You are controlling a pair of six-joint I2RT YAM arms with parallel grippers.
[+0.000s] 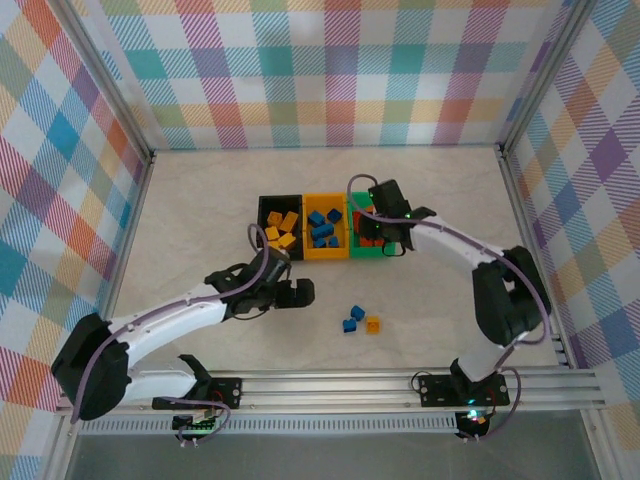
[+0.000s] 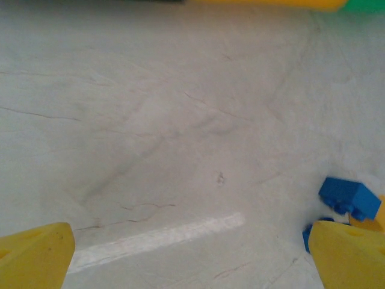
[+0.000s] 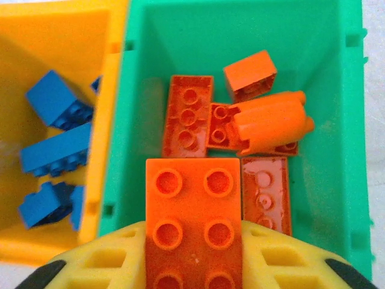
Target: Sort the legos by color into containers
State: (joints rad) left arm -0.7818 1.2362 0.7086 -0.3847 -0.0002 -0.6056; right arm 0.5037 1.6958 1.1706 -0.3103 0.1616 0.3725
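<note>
Left tool [image 1: 300, 293], fingers spread and empty, is hovering front-left of the green rectangular plastic bin [image 3: 346, 120]. Two small blue studded plastic bricks [image 1: 353, 319] are lying in front of the bin, nearer this arm. Right tool [image 1: 384, 243] is gripping an oblong orange studded plastic brick [image 3: 192, 223] directly above the bin.

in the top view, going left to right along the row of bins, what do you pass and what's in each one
black bin with yellow bricks → yellow-orange bin with blue bricks → green bin with orange bricks, the right gripper over it holding an orange brick
</note>
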